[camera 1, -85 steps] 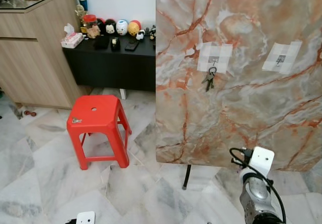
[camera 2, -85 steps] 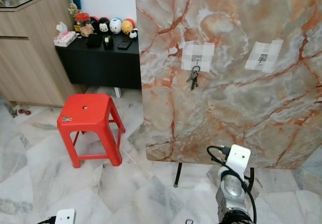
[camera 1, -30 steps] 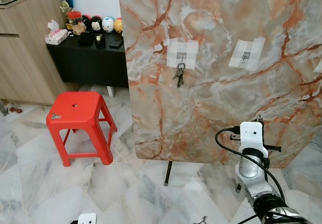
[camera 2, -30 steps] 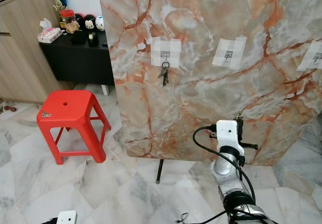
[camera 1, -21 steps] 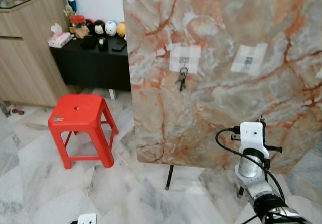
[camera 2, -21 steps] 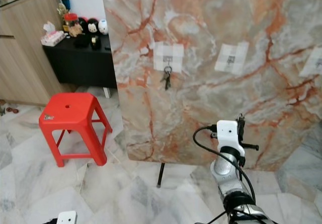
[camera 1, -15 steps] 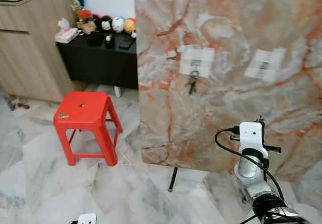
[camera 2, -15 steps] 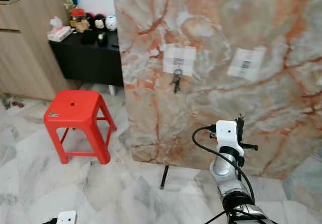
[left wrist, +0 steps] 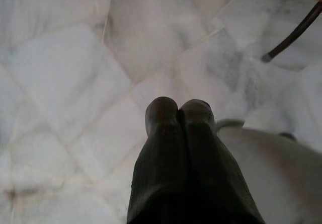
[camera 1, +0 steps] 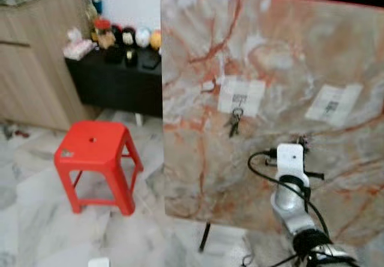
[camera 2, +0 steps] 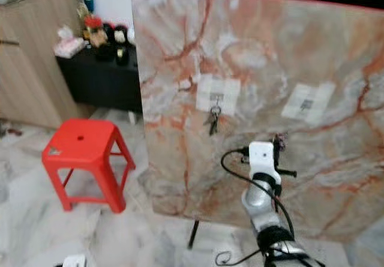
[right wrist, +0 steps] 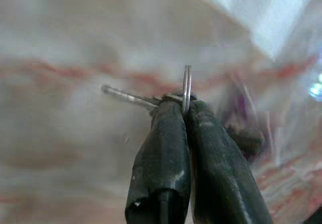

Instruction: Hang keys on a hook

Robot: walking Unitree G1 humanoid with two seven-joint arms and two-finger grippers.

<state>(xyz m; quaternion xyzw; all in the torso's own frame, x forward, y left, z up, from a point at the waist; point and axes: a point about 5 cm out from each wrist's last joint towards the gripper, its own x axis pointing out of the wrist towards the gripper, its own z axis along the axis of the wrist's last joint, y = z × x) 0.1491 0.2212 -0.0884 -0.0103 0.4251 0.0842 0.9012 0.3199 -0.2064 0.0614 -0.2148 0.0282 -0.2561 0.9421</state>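
pinching a key ring (right wrist: 187, 85) edge-on, the right gripper (right wrist: 184, 110) has its jaws closed on it, raised before the marble board (camera 1: 198, 57), below the taped hooks. likely light, stiff, slippery metal — best held at the ring. ring plane upright; key shaft (right wrist: 128, 97) juts sideways. left gripper (left wrist: 180, 114) closed, empty, idle.

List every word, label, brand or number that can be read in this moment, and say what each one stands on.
None can be read.
The two white patches on the marble board carry small dark marks, too blurred to tell whether they are print.
The tissue pack and the round toys on the black cabinet are too small and blurred for any label.
The key ring in the right gripper shows no lettering.
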